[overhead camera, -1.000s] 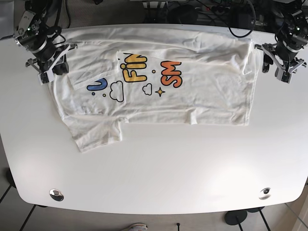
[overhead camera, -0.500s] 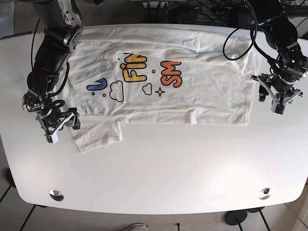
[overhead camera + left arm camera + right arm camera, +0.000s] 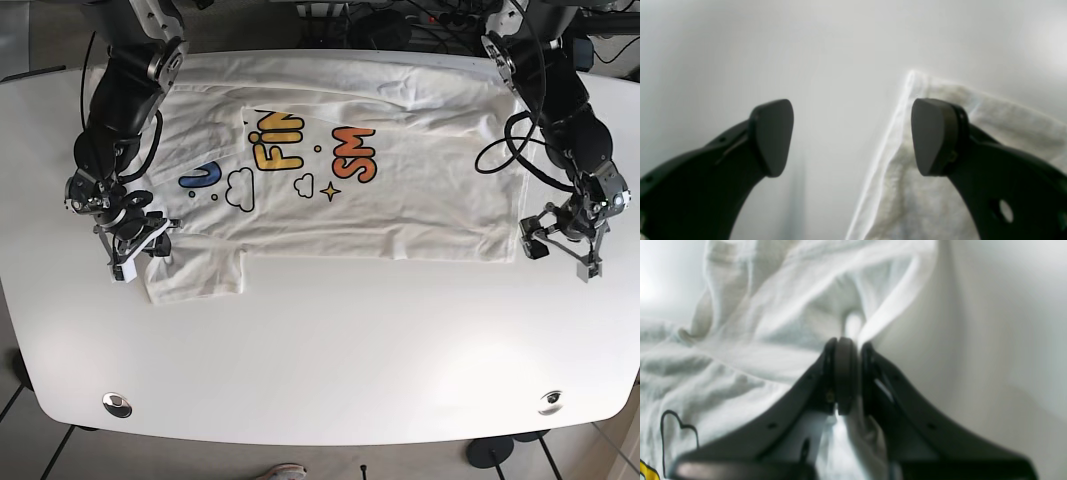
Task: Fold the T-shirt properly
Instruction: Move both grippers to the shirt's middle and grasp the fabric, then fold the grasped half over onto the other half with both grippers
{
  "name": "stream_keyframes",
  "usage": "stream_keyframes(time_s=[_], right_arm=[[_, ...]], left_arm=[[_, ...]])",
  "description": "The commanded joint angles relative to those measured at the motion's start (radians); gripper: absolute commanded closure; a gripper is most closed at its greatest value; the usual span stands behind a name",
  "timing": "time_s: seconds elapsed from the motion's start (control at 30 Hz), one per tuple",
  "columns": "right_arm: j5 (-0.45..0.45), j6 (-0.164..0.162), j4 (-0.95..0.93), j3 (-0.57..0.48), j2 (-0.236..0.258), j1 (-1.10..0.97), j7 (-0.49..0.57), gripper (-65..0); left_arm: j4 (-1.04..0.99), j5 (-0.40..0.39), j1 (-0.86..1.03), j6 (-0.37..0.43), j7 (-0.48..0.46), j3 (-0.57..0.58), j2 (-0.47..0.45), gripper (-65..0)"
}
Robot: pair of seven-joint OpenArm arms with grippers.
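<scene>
A white T-shirt [image 3: 340, 175] lies spread across the upper half of a white table [image 3: 330, 350], its coloured print of letters, clouds and a star facing up at centre-left, one sleeve hanging down toward the lower left of the cloth. Beyond the table's far edge, at the top of the base view, a tangle of dark cables [image 3: 400, 22] sits on the floor, and two round metal fittings [image 3: 117, 403] are set into the table near its lower corners. The arms themselves reach in from the top corners and cover small parts of the shirt's shoulders. In the base view the right gripper [image 3: 135, 243] sits at the left side, on the shirt's edge where sleeve meets body, and the left gripper [image 3: 560, 245] sits at the right, just beside the shirt's lower corner; finger state is too small to read there. The right wrist view settles it: the right gripper's [image 3: 848, 376] fingers are pressed together, pinching a fold of white fabric that rises between them, with a bit of black outline and yellow print at the lower left. The left wrist view shows the left gripper [image 3: 851, 136] with fingers spread wide, one over bare table, the other over the shirt's hemmed corner [image 3: 910, 80], nothing held between them.
</scene>
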Motion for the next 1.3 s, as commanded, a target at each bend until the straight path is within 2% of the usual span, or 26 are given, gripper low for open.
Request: stream_keyframes(time_s=[0.03,0.1,0.27,0.3,0.33,0.4,0.43,0.5,0.6,0.67,0.8,1.0,1.2,1.3], right_arm=[[-0.006,0.006,0.015,-0.001,0.007,0.022,-0.005,-3.8],[-0.006,0.006,0.015,-0.001,0.007,0.022,-0.005,-3.8],[-0.004,0.006,0.015,-0.001,0.006,0.022,-0.005,-3.6],[-0.004,0.006,0.015,-0.001,0.006,0.022,-0.005,-3.5],[-0.004,0.006,0.015,0.000,0.006,0.022,-0.005,-3.5],[-0.004,0.006,0.015,0.000,0.006,0.024,-0.004,-3.5],[-0.004,0.006,0.015,0.000,0.006,0.025,-0.004,-3.3],[-0.004,0.006,0.023,0.000,0.006,0.048,-0.004,-1.7],[-0.010,0.006,0.116,-0.001,-0.016,0.053,-0.010,-1.7],[-0.013,0.006,0.198,-0.001,-0.031,0.053,-0.051,-1.7],[-0.004,0.006,0.420,-0.001,-0.039,0.018,-0.198,-1.7],[0.003,0.006,0.663,0.006,-0.039,-0.108,-0.301,-1.7],[0.122,0.006,0.828,0.008,-0.039,-0.326,-0.344,-1.7],[0.177,0.006,0.853,0.029,-0.077,-0.446,-0.340,-1.9]], left_arm=[[-0.020,-0.015,-0.031,-0.053,-0.041,0.013,-0.014,-51.9],[-0.082,-0.012,-0.034,-0.059,-0.097,0.026,0.008,-51.9],[-0.147,-0.014,-0.033,-0.062,-0.110,0.132,0.012,-50.6],[-0.147,-0.014,-0.031,-0.062,-0.114,0.150,0.012,-45.1],[-0.152,-0.014,-0.031,-0.062,-0.131,0.165,0.014,-35.7],[-0.153,-0.014,-0.030,-0.062,-0.179,0.184,0.014,-9.7],[-0.153,-0.014,-0.030,-0.062,-0.200,0.194,0.014,0.0],[-0.145,-0.014,-0.034,-0.087,-0.248,0.219,0.014,0.0],[-0.098,-0.015,-0.060,-0.174,-0.243,0.213,0.009,0.0],[-0.010,-0.015,-0.067,-0.179,-0.194,0.175,0.009,0.0],[0.183,-0.014,-0.062,-0.182,-0.067,0.130,0.024,0.0],[0.395,-0.014,0.081,-0.183,-0.041,0.127,0.041,0.0],[0.427,-0.014,0.190,-0.185,-0.045,0.125,0.035,0.0],[0.425,-0.014,0.205,-0.185,-0.045,0.090,0.035,0.0]])
